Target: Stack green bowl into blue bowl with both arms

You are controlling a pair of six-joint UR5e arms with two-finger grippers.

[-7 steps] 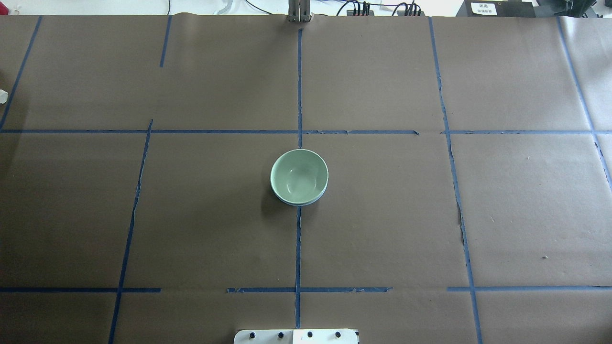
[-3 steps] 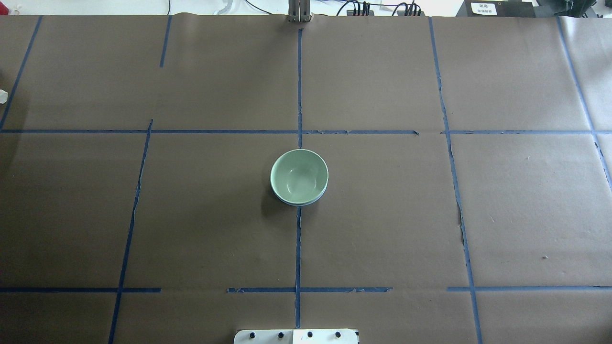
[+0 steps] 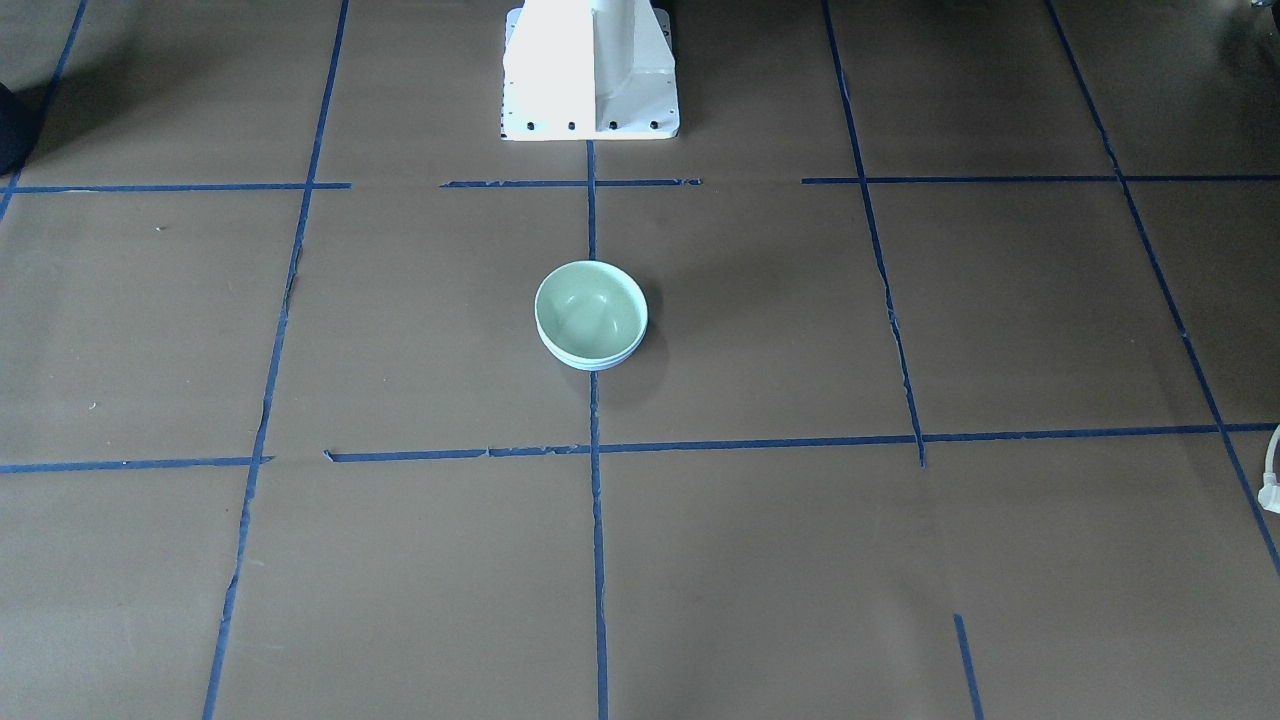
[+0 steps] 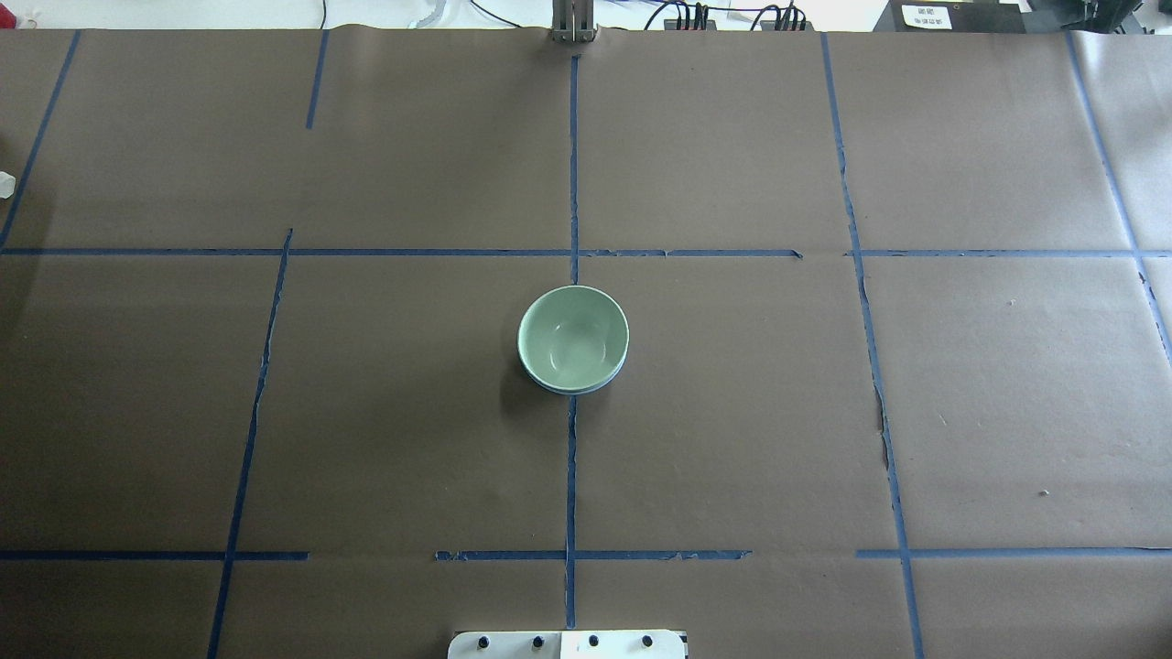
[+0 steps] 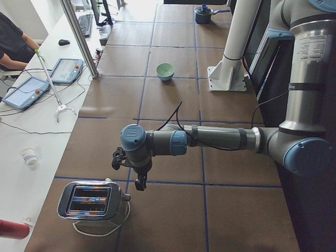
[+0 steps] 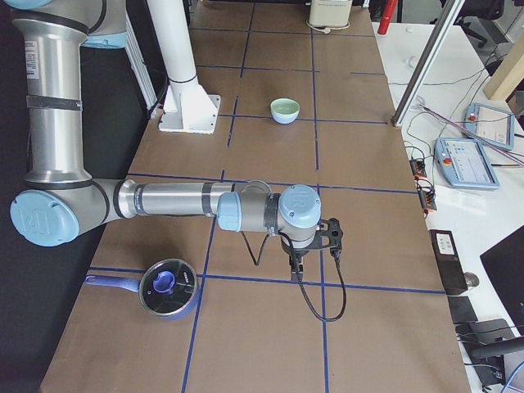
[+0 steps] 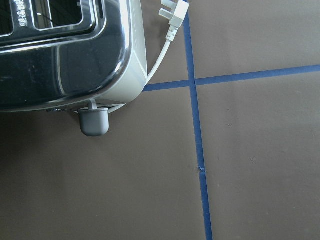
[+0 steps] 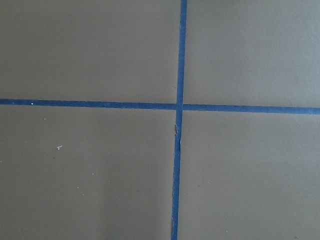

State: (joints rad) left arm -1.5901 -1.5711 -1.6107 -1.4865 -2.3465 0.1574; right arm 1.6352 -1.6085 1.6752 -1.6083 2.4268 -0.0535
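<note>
Front view: green bowl (image 3: 590, 312) nested in blue bowl (image 3: 592, 366), mid worktop (image 3: 900, 560); side views: left hand (image 5: 138, 180) and right hand (image 6: 296, 260) hang well away, open or closed I cannot tell. A careless arm sweep could knock the stack askew.

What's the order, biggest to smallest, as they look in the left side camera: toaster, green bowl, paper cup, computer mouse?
1. toaster, clearly largest, also nearest the camera.
2. green bowl and paper cup look alike; the cup sits nearer, so unranked.
3. computer mouse, smallest.
</note>
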